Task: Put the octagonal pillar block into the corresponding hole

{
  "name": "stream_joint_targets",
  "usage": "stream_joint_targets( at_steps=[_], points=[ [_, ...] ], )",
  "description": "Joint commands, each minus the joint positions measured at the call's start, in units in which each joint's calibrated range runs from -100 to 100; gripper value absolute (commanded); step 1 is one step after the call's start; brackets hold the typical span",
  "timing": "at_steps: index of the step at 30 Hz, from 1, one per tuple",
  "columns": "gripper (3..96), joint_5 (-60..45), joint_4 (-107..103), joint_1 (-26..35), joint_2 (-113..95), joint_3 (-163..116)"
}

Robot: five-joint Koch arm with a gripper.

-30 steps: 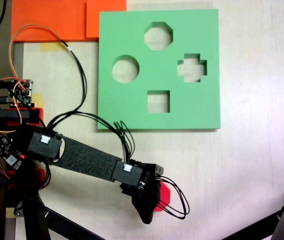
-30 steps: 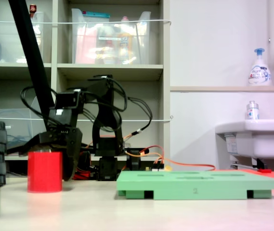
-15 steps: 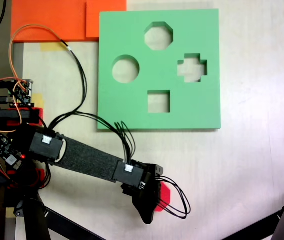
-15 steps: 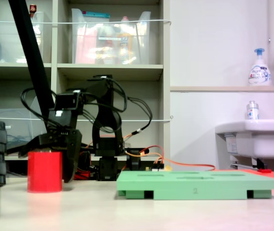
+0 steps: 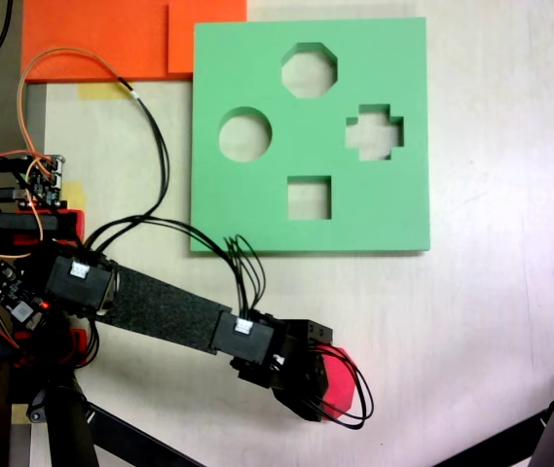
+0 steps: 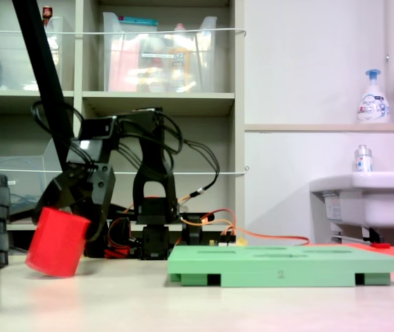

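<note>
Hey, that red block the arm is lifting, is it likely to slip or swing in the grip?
Probably some. In the second exterior view the red block hangs tilted in the tool, so it may pivot. It looks like matte foam, likely light and slightly squashy, so slipping out seems less likely. In the first exterior view the tool covers much of it, so the grip stays unclear.

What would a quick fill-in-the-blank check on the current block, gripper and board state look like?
1. In the second exterior view the red block is ____ rather than upright.
2. The gripper is shut on the ____.
3. The green board has ____ cutouts, all empty.
4. In the first exterior view the octagonal hole is the cutout nearest the picture's ____ edge.

Missing words: tilted; block; four; top
</note>
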Motion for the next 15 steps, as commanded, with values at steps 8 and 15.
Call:
stream_joint_targets(
  at_steps=[8,15],
  points=[
    [36.0,-0.29,-0.72,-0.78,-2.88,-0.19],
    [20.0,0.63,-1.49,-1.61,-4.0,-0.19]
  ],
)
